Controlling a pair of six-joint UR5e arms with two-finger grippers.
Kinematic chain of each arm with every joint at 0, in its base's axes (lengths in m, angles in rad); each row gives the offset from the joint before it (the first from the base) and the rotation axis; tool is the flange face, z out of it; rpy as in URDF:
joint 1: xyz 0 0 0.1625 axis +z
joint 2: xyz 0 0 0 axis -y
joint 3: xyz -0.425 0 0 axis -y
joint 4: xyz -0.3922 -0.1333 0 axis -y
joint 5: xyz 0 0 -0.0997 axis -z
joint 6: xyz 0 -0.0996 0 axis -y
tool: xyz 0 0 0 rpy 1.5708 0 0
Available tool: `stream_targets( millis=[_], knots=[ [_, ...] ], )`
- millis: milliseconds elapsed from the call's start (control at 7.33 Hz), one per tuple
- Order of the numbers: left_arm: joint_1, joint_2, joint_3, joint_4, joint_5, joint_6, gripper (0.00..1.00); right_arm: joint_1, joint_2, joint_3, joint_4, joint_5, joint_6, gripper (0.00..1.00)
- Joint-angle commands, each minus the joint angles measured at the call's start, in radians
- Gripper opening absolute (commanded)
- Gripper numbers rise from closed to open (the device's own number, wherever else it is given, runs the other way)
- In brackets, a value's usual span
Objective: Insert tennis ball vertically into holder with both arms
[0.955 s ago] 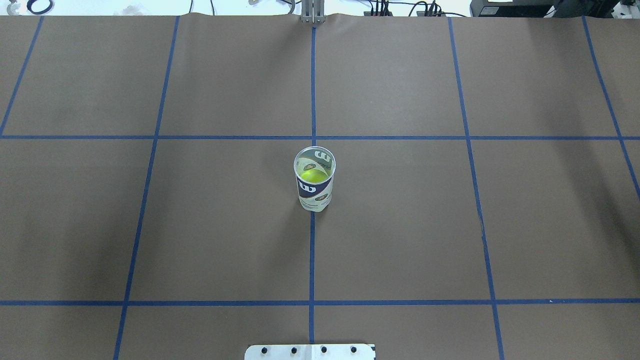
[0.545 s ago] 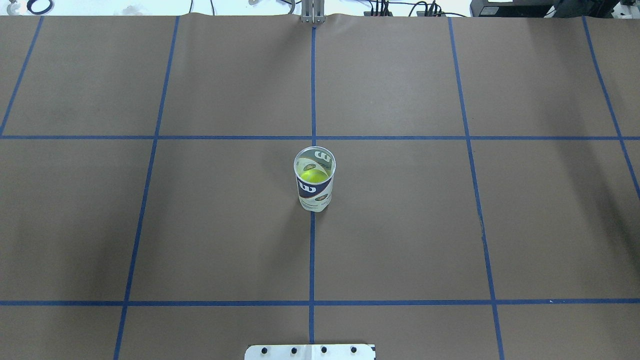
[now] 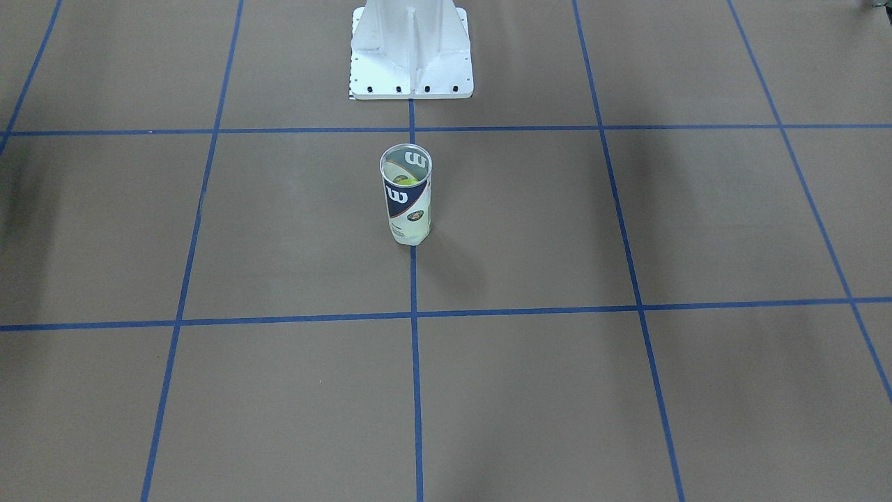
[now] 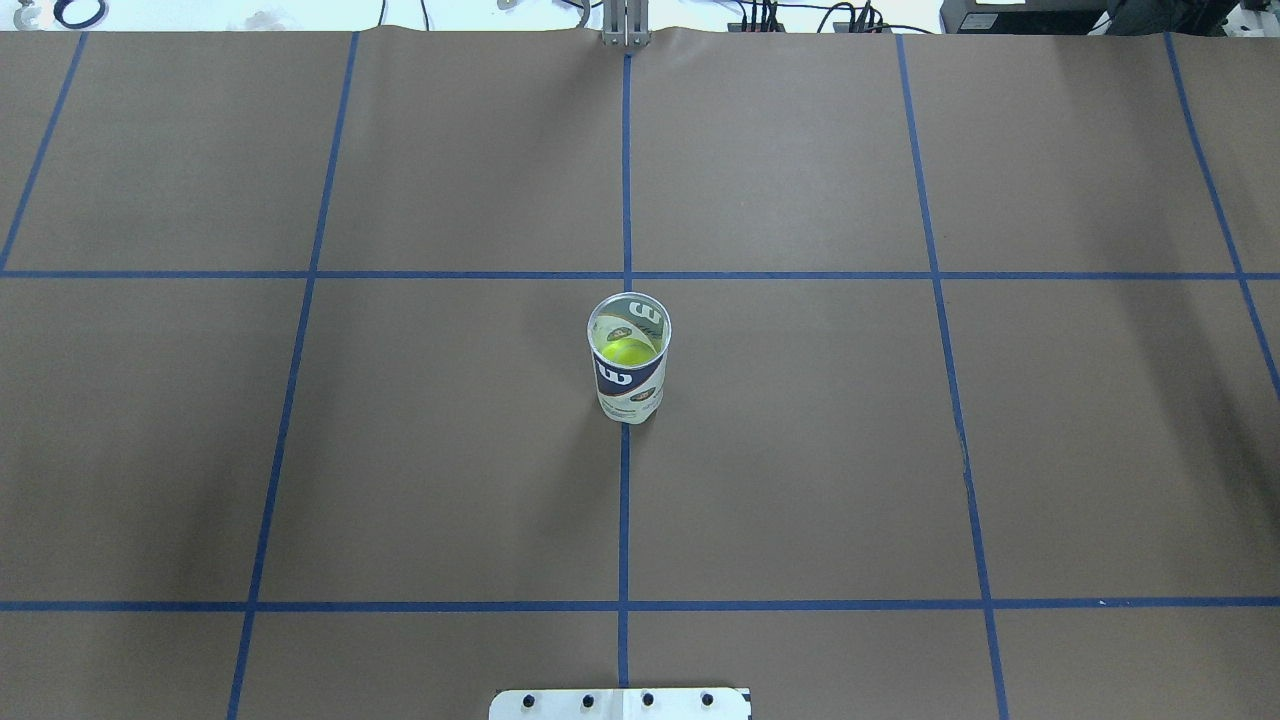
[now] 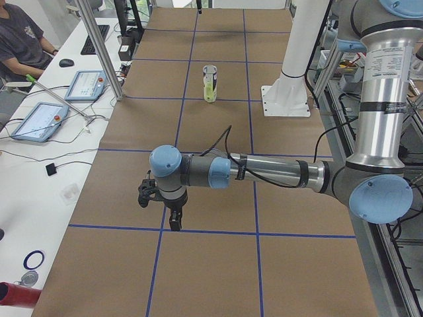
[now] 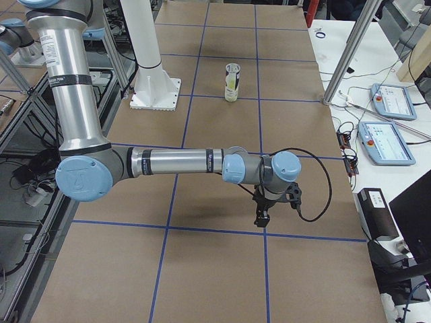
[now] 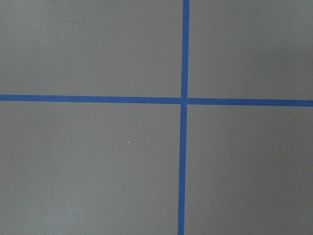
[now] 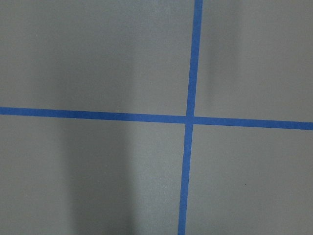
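Looks done: ball (image 4: 627, 352) inside the upright can (image 4: 630, 385) — park left gripper (image 5: 174, 223) and right gripper (image 6: 260, 217) well clear; spread or pressed together, I cannot tell.

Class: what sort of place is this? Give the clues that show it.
Probably a robotics lab: a left arm and a right arm reach over a table gridded with blue tape, and control tablets lie on a side bench near a person.

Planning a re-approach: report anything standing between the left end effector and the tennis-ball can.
Nothing visible does. In the exterior left view only bare brown paper lies between the left end effector and the upright holder; the white pedestal stands off to one side.
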Motion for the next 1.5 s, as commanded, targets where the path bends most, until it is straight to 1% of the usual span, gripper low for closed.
stream_targets(
  millis=[0,273,545,1364],
  knots=[
    [0.001,0.003,-0.001,-0.001,-0.002,0.002,1.00,0.000,0.001,0.006,0.000,-0.001,0.001,0.99],
    [-0.001,0.004,-0.005,-0.001,-0.002,0.002,1.00,0.000,-0.002,0.012,0.000,-0.003,-0.002,0.99],
    [-0.001,0.004,0.005,-0.003,-0.003,0.001,1.00,0.003,-0.004,0.053,0.000,-0.009,0.007,0.99],
    [0.001,0.001,0.019,-0.004,-0.003,0.002,1.00,0.003,-0.013,0.061,0.000,-0.006,0.007,0.99]
  ],
)
